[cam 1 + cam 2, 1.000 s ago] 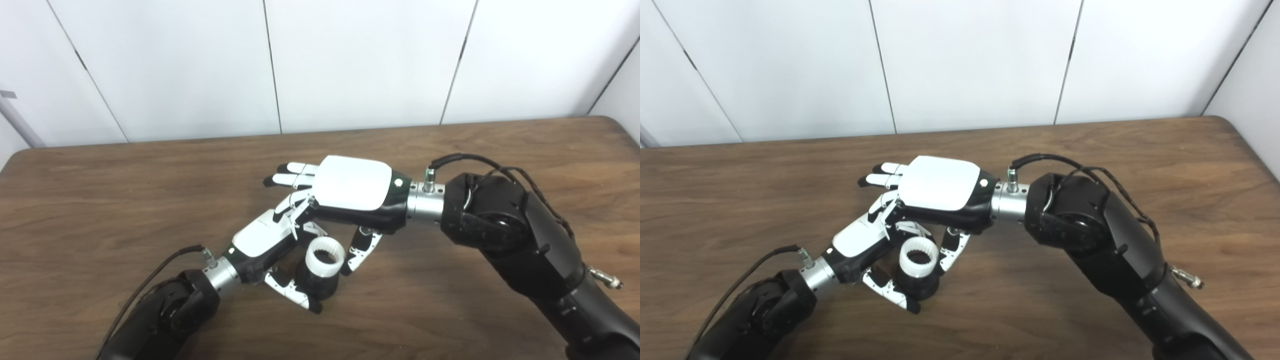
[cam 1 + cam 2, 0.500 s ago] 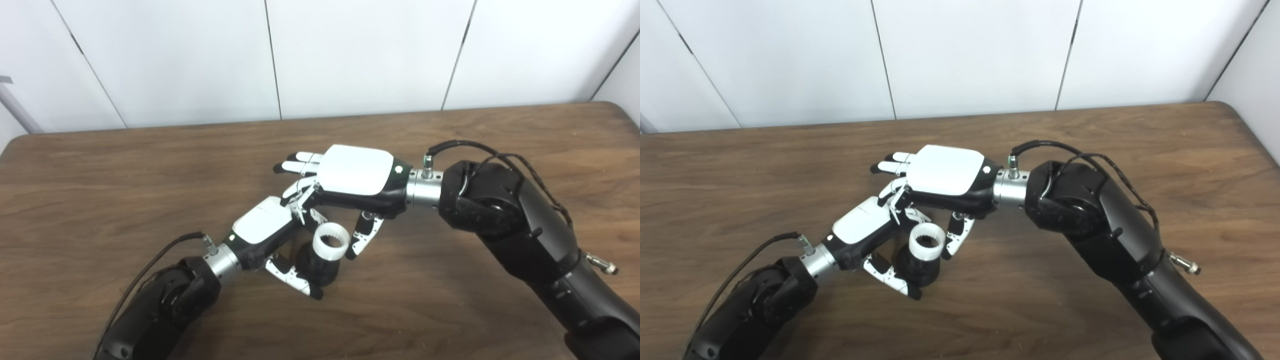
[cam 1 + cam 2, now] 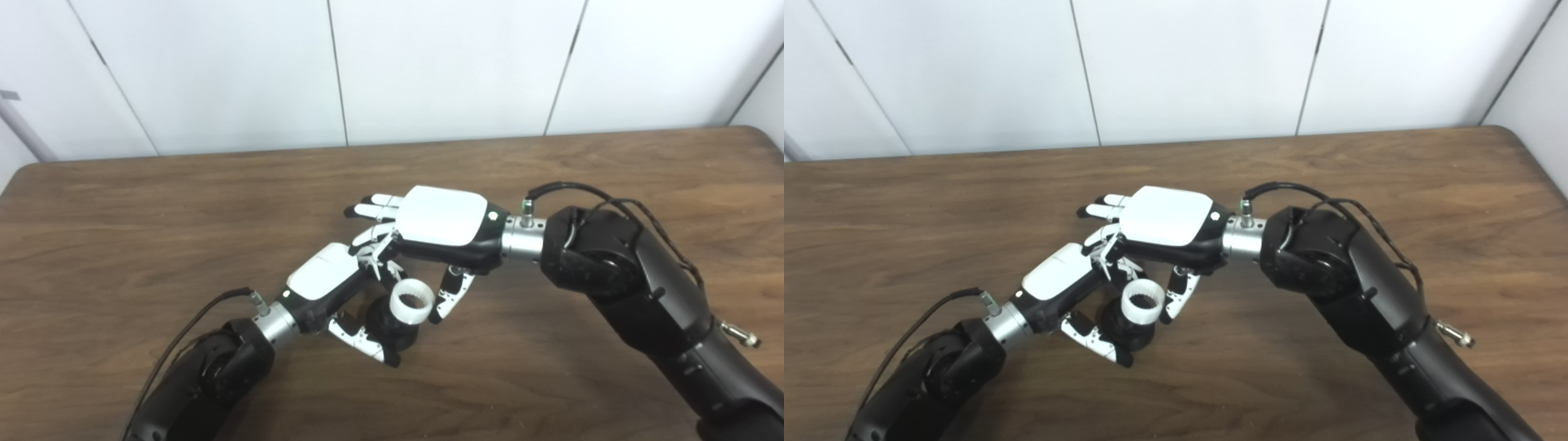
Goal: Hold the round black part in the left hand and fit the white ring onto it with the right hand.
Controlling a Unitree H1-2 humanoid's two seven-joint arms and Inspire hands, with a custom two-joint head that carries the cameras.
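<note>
White toothed ring is held off-centre over the round black part, gripped by the left hand near the table's middle. Right hand is pinched on the ring, outer fingers extended. Risk: tilted ring jamming if pressed unevenly.

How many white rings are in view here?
1. The ring is just above the black part held in the left hand, with the right hand over it. The hands could hide another.
</note>
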